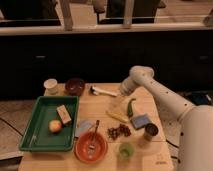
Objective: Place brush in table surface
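Gripper sits low over the far edge of the table surface, at the handle end of the brush. Brush lies flat on the planks, running picture-left from the gripper, dark head farthest off. Grip state: cannot tell. Judgement: brush is down on the wood, prob. placed; release unconfirmed. Green pepper is just nearside of the gripper, apart from it.
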Motion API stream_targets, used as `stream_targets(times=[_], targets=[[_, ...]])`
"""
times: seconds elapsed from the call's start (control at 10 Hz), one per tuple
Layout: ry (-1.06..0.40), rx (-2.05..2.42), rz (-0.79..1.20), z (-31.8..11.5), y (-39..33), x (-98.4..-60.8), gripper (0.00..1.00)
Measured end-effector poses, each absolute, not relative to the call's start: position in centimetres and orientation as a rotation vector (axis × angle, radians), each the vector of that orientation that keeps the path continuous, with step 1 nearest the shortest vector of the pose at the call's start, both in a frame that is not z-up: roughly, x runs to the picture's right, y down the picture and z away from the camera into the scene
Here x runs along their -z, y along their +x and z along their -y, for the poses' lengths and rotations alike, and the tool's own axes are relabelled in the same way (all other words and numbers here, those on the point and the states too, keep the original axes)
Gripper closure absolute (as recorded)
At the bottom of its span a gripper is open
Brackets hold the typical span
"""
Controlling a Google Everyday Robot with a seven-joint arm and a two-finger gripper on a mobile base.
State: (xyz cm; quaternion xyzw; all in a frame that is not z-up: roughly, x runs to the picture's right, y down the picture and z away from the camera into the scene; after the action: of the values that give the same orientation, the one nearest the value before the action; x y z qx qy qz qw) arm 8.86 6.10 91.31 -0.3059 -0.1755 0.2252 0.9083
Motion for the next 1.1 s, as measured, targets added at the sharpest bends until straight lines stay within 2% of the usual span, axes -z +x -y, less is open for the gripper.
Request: stream_targets(times=[1.1], targets=[[-0.661, -0.539, 0.375, -7.5, 10.4, -93.5, 0.20]])
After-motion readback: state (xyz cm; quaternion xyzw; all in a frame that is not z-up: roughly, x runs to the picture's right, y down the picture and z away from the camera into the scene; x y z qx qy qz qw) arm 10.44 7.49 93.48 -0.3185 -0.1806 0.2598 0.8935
